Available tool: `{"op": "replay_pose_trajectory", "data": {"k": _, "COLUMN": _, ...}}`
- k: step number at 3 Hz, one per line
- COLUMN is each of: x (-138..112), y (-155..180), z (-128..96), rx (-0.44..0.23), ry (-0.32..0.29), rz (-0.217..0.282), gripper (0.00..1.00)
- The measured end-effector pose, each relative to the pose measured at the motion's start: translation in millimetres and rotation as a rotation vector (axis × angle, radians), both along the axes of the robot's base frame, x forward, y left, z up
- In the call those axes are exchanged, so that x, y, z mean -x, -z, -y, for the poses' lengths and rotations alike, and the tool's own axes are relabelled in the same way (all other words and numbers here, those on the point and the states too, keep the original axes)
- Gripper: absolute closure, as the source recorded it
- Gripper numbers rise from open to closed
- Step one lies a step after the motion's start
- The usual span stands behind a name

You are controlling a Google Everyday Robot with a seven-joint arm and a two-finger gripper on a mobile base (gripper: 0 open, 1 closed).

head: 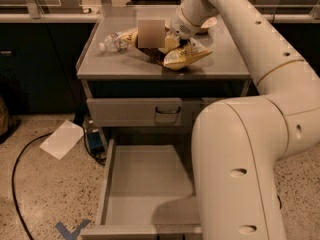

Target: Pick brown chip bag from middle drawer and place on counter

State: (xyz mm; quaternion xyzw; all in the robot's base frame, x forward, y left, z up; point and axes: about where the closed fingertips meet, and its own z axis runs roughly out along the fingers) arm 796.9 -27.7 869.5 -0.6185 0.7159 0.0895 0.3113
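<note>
Camera view looking down at a grey metal cabinet on a speckled floor. A thick white robot arm (240, 174) fills the right foreground, rises, and bends back over the cabinet to the far side. The counter (220, 64) is the cabinet's smooth grey top. Below it a closed drawer front (125, 113) shows a dark curved handle. Lower and nearer, the middle drawer (145, 184) is pulled fully out, and its flat floor holds nothing.

The brown chip bag (184, 57) lies on the counter near its middle, a crumpled dark-brown and cream shape resting on the surface. A clear water bottle (112, 41) lies just left of it, toward the far left corner. A white sheet of paper (62, 139) lies on the floor to the left.

Judging from this, the pick is done and the bag has reached the counter; only letting go and pulling the arm away appear to remain.

The gripper (176, 40) sits right at the bag's top edge, touching it. Whether it is clamped on the bag or released cannot be told.
</note>
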Motion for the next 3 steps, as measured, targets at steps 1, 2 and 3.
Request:
{"op": "replay_pose_trajectory", "data": {"k": 1, "x": 0.0, "y": 0.0, "z": 0.0, "rx": 0.000, "ry": 0.000, "rz": 0.000, "gripper": 1.00}}
{"op": "replay_pose_trajectory", "data": {"k": 2, "x": -19.9, "y": -1.2, "z": 8.7, "rx": 0.035, "ry": 0.033, "rz": 0.052, "gripper": 1.00}}
{"op": "replay_pose_trajectory", "data": {"k": 3, "x": -34.3, "y": 4.2, "z": 16.0, "rx": 0.049, "ry": 0.064, "rz": 0.061, "gripper": 1.00}}
